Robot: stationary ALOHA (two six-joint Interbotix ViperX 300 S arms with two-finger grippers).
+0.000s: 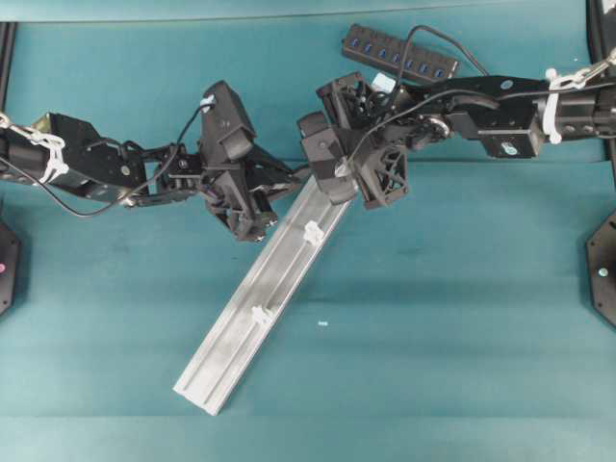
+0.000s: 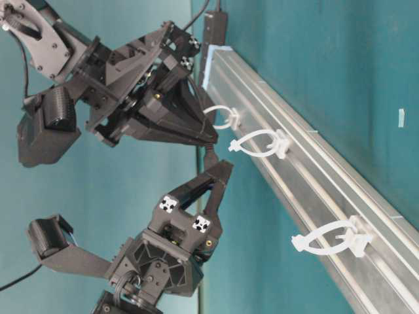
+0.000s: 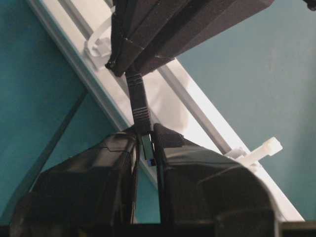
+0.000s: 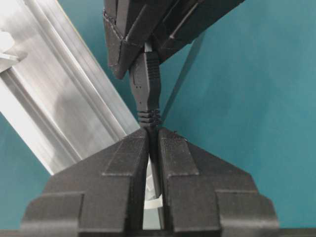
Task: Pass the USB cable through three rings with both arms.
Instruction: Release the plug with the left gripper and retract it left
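The USB cable's plug (image 4: 147, 81) is held between both grippers, just off the side of the rail. My left gripper (image 3: 148, 136) is shut on the plug's metal tip. My right gripper (image 4: 153, 132) is shut on the cord right behind the ribbed collar. In the table-level view the right gripper (image 2: 213, 139) comes from above and the left gripper (image 2: 219, 171) from below, tip to tip. The three rings (image 2: 222, 118), (image 2: 258, 144), (image 2: 327, 239) stand along the rail. Whether the cord runs through the first ring cannot be told.
The silver rail (image 1: 255, 308) lies diagonally on the teal table, with two rings (image 1: 313, 231), (image 1: 260, 315) showing below the grippers. The black hub (image 1: 399, 53) lies at the back, behind the right arm. A small white scrap (image 1: 322, 323) lies right of the rail.
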